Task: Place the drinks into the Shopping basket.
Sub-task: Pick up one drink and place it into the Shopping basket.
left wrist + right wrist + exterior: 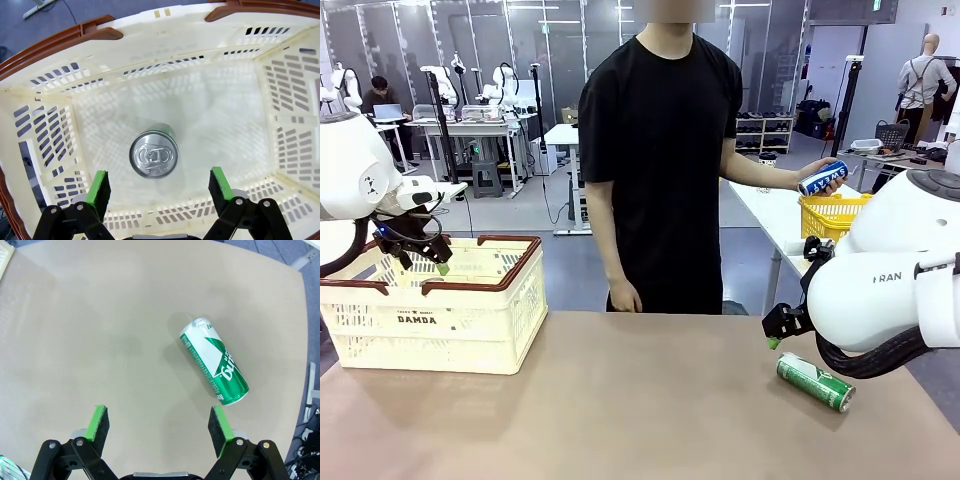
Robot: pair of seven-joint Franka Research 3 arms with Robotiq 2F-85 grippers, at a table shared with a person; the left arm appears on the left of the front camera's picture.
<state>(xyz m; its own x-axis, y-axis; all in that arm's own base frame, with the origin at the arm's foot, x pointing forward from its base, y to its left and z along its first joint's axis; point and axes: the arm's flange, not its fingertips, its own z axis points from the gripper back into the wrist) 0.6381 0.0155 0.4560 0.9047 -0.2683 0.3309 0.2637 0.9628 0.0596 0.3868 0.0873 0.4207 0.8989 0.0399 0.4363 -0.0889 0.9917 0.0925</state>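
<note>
The Shopping basket (470, 318), cream with a brown-red rim, stands at the table's left. My left gripper (421, 257) hangs open just above it. In the left wrist view a green drink can (154, 154) stands upright on the floor of the basket (280, 100), below the open left gripper (159, 186). A second green-and-white can (813, 381) lies on its side at the table's right. My right gripper (778, 334) hovers open just left of it and above. From the right wrist, that can (214, 361) lies ahead and to the right of the open right gripper (160, 422). The person holds a blue-and-white can (823, 178).
The person stands at the far edge, one hand (624, 296) hanging by the table. A yellow basket (832, 215) sits on a white table behind at the right. The tan table (640, 400) is bare between the basket and the lying can.
</note>
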